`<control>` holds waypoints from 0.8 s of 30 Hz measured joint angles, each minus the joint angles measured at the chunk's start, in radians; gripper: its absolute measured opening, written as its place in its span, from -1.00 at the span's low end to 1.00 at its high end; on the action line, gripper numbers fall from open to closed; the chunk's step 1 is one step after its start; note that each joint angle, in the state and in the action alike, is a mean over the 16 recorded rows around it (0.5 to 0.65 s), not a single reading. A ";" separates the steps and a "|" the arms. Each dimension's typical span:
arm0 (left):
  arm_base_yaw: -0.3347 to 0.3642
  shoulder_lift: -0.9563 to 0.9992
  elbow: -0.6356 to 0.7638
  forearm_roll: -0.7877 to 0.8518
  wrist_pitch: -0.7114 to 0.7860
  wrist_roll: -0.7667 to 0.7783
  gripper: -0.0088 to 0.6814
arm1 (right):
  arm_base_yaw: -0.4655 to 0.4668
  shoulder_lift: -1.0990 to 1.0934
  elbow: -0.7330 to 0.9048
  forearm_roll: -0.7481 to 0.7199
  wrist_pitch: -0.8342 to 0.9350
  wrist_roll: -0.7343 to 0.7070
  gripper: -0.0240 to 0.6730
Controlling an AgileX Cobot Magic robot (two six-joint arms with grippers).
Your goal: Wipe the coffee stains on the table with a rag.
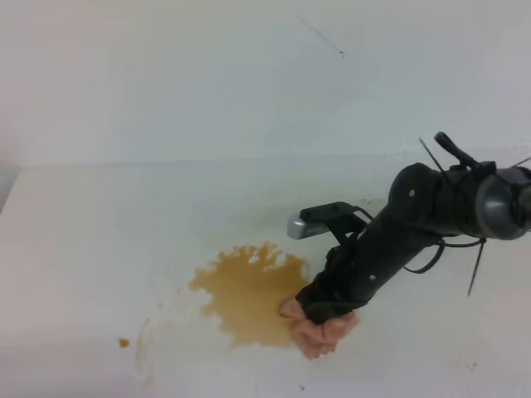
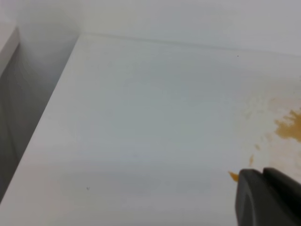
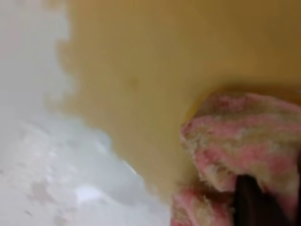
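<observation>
Right fingers: the right gripper (image 1: 325, 310) is pinched nearly shut on the rag. One dark finger (image 3: 254, 202) pokes into the cloth in the right wrist view.
Left fingers: only a dark bit of the left gripper (image 2: 268, 197) shows in the corner of the left wrist view. It is not clear if it is open or shut.
Table: the table (image 1: 99, 240) is big, white and flat. It fills most of each view.
Right arm: the black arm (image 1: 398, 232) leans down from the right side to the rag.
Coffee stains: the coffee stains (image 1: 249, 290) make a tan-brown puddle with splashy edges near the middle front of the table. A small brown dot (image 1: 124, 342) sits well apart on the left.
Rag: the rag (image 1: 319, 332) is a pink, crumpled wad. It lies on the table, touching the right edge of the puddle.
</observation>
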 joint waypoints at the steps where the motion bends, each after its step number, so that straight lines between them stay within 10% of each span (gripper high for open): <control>1: 0.000 0.000 0.000 0.000 0.000 0.000 -0.98 | 0.010 0.013 -0.020 0.003 0.006 0.000 -0.83; 24: 0.000 0.003 -0.007 0.000 0.001 0.000 -0.98 | 0.156 0.169 -0.339 0.013 0.093 0.041 -0.83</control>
